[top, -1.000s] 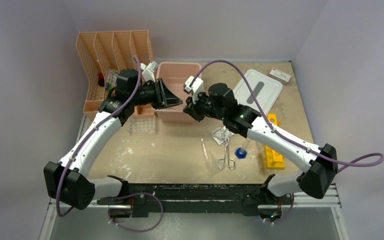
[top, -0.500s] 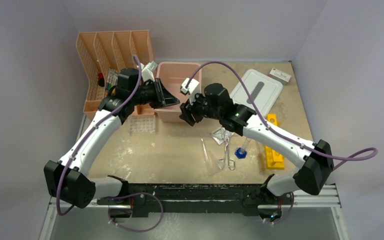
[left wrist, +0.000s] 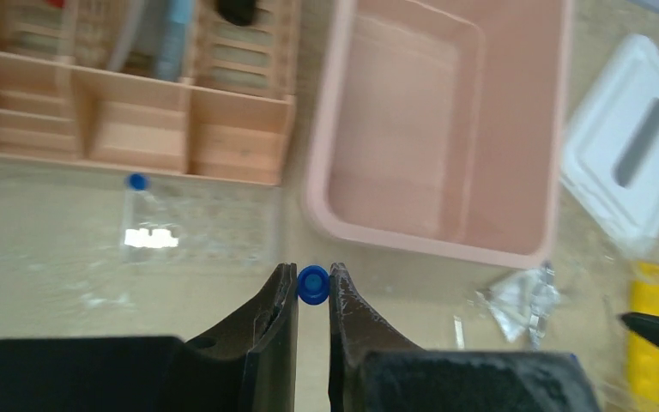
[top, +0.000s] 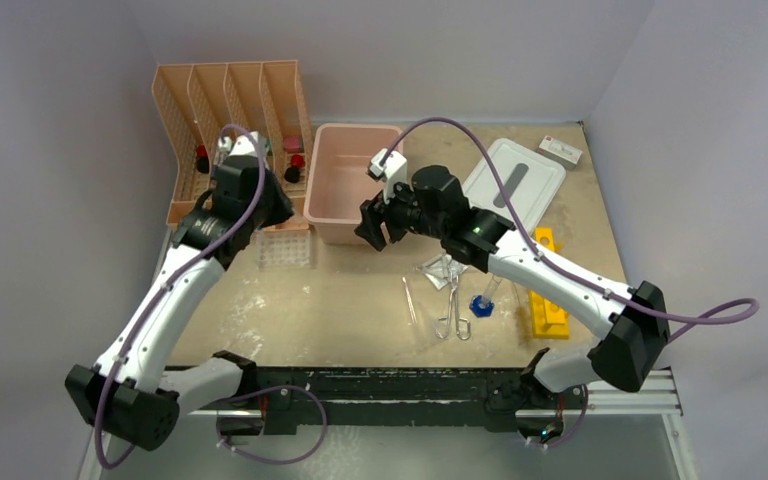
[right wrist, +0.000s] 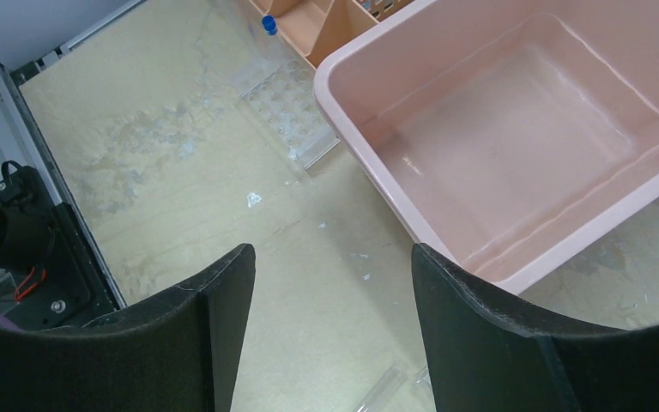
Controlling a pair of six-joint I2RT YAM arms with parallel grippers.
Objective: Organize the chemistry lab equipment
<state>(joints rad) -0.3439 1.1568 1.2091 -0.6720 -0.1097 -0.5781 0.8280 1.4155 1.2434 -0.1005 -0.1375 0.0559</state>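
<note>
The left end effector (left wrist: 312, 271) was clamped on a small round blue cap (left wrist: 312, 286) near the pink bin's (left wrist: 515, 256) corner. Anything below the cap was hidden between the jaws. Only the wrist view showed this grip. The right end effector (right wrist: 330, 254) stood wide apart and empty beside the bin.

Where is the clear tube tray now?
Top view: the clear tube tray lies left of centre, just in front of the peach organizer, by the near-left corner of the pink bin.
</note>
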